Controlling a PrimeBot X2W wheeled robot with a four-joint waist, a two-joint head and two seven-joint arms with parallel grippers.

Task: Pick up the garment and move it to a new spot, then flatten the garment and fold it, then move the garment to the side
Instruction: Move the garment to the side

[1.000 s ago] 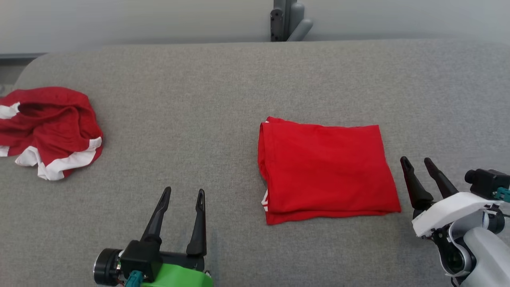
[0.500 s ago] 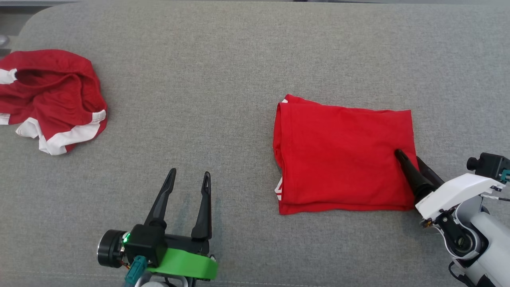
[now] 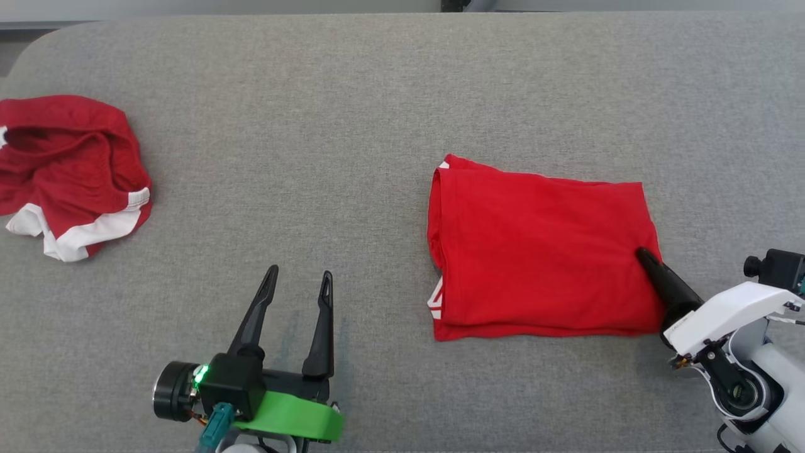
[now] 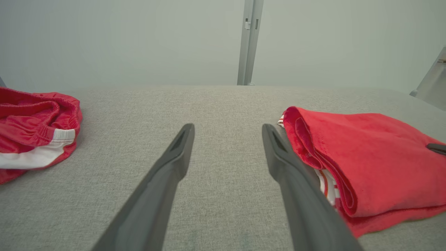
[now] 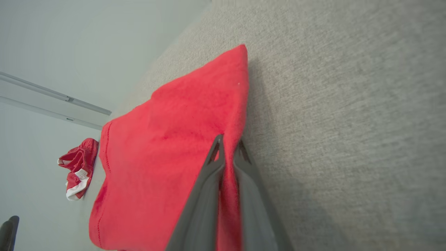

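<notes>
Red folded garment (image 3: 541, 245) lies flat on the grey fabric-covered surface (image 3: 314, 94), right of centre, as a tidy rectangle with white trim peeking out at its left fold. A second item, a crumpled red-and-white garment (image 3: 69, 176), sits at the far left, well apart.

Right gripper (image 5: 229, 141): clenched on the right edge of the folded garment, with red cloth pinched between its two fingers in the right wrist view. How many layers are caught cannot be told.

Left gripper (image 3: 299, 274): fingers spread and holding nothing, near the front edge, apart from the folded garment.

Assessment: folding appears complete; the step in hand is judged to be the move to the side.

Risks noted:
- The grip is a single pinch at one edge. If only the upper layers are held, a pull would peel them off the lower ones and open the fold.
- The textile surface looks grippy. Dragging rather than lifting could hold the bottom layer back and bunch the stack.
- Lifting from one edge would let the unsupported left side hang and unfold, as the left gripper gives no support.
</notes>
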